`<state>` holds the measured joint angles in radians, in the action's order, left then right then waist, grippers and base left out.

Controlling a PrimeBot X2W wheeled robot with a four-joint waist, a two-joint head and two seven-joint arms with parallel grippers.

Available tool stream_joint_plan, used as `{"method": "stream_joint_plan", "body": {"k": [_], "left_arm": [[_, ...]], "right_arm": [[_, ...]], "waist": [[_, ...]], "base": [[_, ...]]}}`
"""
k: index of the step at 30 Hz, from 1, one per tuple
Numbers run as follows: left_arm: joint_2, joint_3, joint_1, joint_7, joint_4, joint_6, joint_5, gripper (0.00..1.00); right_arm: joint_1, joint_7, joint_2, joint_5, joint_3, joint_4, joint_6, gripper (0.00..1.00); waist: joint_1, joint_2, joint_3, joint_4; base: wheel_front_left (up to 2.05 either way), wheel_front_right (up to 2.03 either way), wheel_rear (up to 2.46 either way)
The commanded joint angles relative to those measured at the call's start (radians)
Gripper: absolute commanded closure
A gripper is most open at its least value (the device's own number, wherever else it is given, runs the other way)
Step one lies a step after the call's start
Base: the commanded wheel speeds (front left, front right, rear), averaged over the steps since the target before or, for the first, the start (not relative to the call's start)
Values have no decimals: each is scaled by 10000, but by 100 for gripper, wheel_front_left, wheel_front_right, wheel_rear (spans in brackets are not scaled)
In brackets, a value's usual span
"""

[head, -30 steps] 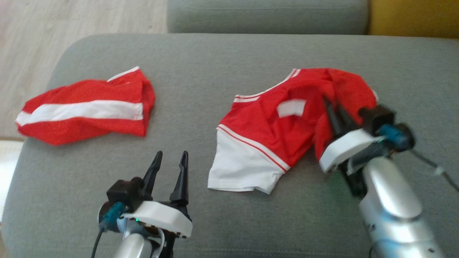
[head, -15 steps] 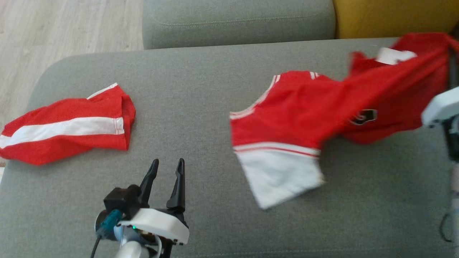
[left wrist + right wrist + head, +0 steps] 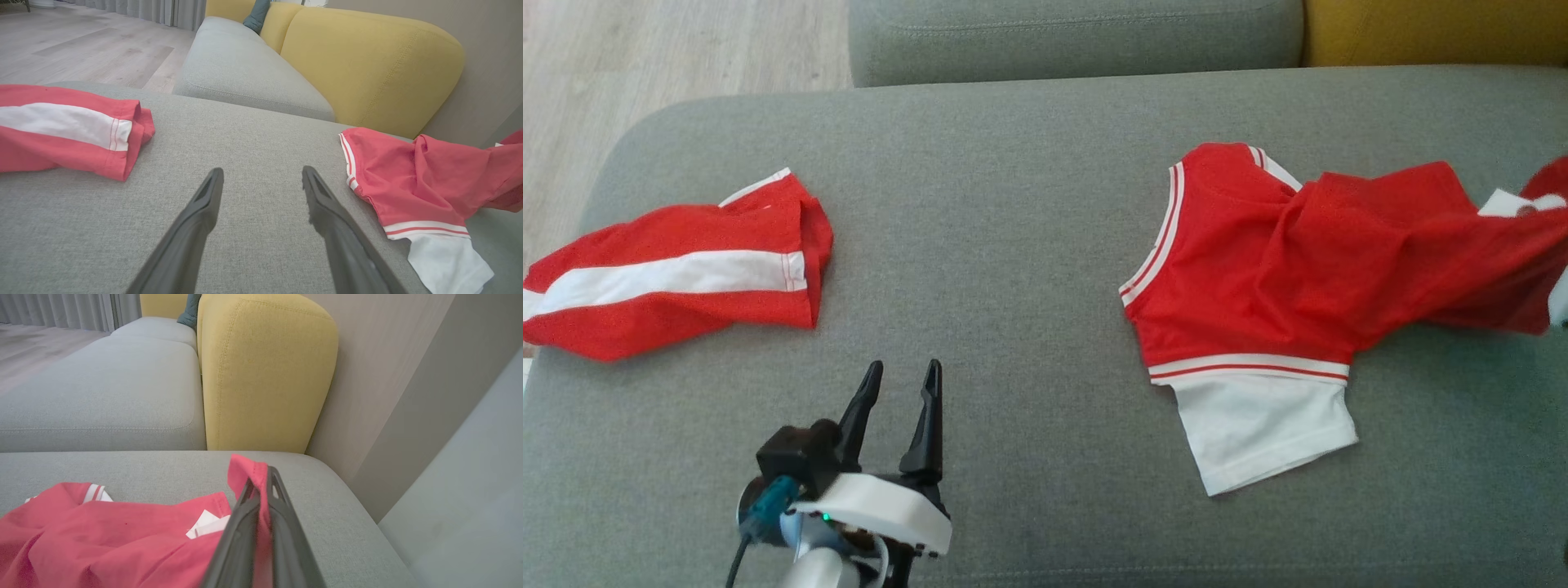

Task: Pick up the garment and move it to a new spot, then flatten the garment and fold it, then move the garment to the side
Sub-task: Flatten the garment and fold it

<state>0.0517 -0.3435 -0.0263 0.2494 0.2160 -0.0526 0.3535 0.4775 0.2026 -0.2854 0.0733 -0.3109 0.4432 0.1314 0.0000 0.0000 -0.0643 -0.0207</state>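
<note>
The garment [image 3: 1307, 261] is a red shirt with white trim and a white sleeve. It lies on the right half of the grey cushion [image 3: 1013, 204], stretched toward the right edge of the head view. My right gripper [image 3: 261, 477] is shut on a red fold of the garment [image 3: 102, 535], lifted a little above the cushion near its far right corner. A white label pokes out beside the fingers. My left gripper [image 3: 898, 377] stands open over bare cushion at the lower left, well left of the shirt. In the left wrist view its fingers [image 3: 261, 173] hold nothing, and the garment [image 3: 408, 179] lies to their right.
A second red garment with a broad white stripe [image 3: 678, 278] lies crumpled at the cushion's left end. Behind the cushion are another grey seat [image 3: 1078, 33] and a yellow backrest [image 3: 265, 371]. Wood floor [image 3: 645, 57] lies beyond the left edge, and a wall stands close on the right.
My right gripper has pulled the shirt to the right, stretching it out, and has gone past the head view's right edge. The head camera shifted. The left gripper stayed put.
</note>
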Motion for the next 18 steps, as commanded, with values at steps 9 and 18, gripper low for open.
{"method": "stream_joint_plan", "body": {"k": [9, 18], "left_arm": [[-15, 408, -475, 124, -259, 10, -57, 0], [-15, 574, -332, 124, -456, -7, -111, 0]], "right_arm": [[-482, -453, 663, 982, -847, -1282, -7, 0], [-2028, -2086, 1780, -316, 1105, -2927, -7, 0]], "waist": [[0, 0, 180, 58], [0, 0, 488, 470]], "base": [[0, 0, 0], [0, 0, 0]]}}
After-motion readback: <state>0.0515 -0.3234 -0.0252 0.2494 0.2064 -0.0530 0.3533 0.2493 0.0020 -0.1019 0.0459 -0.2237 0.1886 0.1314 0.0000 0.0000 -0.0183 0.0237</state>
